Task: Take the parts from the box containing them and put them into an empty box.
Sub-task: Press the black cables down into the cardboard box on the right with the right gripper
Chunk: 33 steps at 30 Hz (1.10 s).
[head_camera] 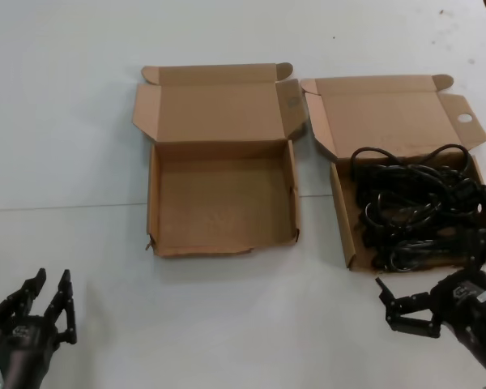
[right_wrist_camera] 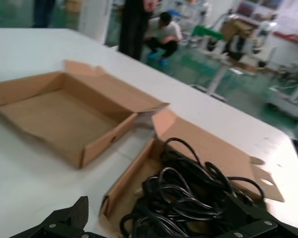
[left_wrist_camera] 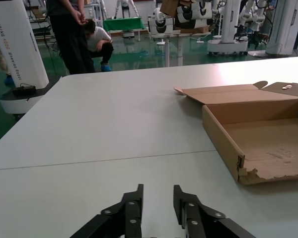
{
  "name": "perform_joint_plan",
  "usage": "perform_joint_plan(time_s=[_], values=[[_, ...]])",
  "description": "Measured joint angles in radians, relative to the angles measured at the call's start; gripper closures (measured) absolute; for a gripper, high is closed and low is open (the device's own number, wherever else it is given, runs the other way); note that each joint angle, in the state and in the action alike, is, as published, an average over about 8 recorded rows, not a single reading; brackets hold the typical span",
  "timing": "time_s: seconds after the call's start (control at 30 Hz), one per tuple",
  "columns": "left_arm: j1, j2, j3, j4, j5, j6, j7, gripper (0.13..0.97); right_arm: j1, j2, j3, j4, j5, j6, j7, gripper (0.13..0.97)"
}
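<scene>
Hovering wide open and empty at the full box's (head_camera: 413, 174) near edge, the right gripper (head_camera: 405, 312) should reach into the cords (head_camera: 417, 212) and pinch one bundle only. Empty box (head_camera: 223, 174) waits left; left gripper (head_camera: 49, 304) parked near-left, slightly open, empty.

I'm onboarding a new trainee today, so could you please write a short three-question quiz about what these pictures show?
1. True or false: the cardboard box with the torn front wall holds nothing.
2. Multiple choice: the black power cords lie in the box that is A) at the robot's left, B) at the robot's right, C) stacked on the other box.
3. Fill in: the right claw is open and sits just in front of the cardboard box with the round-holed lid tab, while the left claw waits near the table's front ____ corner.

Key: 1 true; 2 B; 3 left.
</scene>
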<state>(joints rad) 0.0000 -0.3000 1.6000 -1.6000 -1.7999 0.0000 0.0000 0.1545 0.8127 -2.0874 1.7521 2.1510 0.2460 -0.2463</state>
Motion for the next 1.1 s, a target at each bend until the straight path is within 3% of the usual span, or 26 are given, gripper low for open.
perform_joint_plan(time_s=[0.17, 0.3, 0.43, 0.53, 0.87, 0.97, 1.1], values=[[0.000, 0.000, 0.000, 0.000, 0.000, 0.000, 0.000, 0.804, 0.178, 0.185, -0.230, 0.039, 0.126, 0.040, 0.000, 0.129], [0.000, 0.000, 0.000, 0.000, 0.000, 0.000, 0.000, 0.856, 0.364, 0.289, -0.411, 0.050, 0.162, 0.014, 0.000, 0.129], [0.000, 0.000, 0.000, 0.000, 0.000, 0.000, 0.000, 0.893, 0.537, 0.344, -0.550, 0.034, 0.121, -0.068, 0.000, 0.129], [0.000, 0.000, 0.000, 0.000, 0.000, 0.000, 0.000, 0.921, 0.643, 0.359, -0.612, 0.005, 0.021, -0.169, 0.000, 0.129], [0.000, 0.000, 0.000, 0.000, 0.000, 0.000, 0.000, 0.936, 0.851, 0.325, -0.654, -0.099, -0.443, -0.563, 0.000, 0.129], [0.000, 0.000, 0.000, 0.000, 0.000, 0.000, 0.000, 0.940, 0.856, 0.301, -0.610, -0.116, -0.558, -0.668, 0.000, 0.129], [0.000, 0.000, 0.000, 0.000, 0.000, 0.000, 0.000, 0.940, 0.810, 0.250, -0.475, -0.134, -0.690, -0.819, 0.000, 0.129]])
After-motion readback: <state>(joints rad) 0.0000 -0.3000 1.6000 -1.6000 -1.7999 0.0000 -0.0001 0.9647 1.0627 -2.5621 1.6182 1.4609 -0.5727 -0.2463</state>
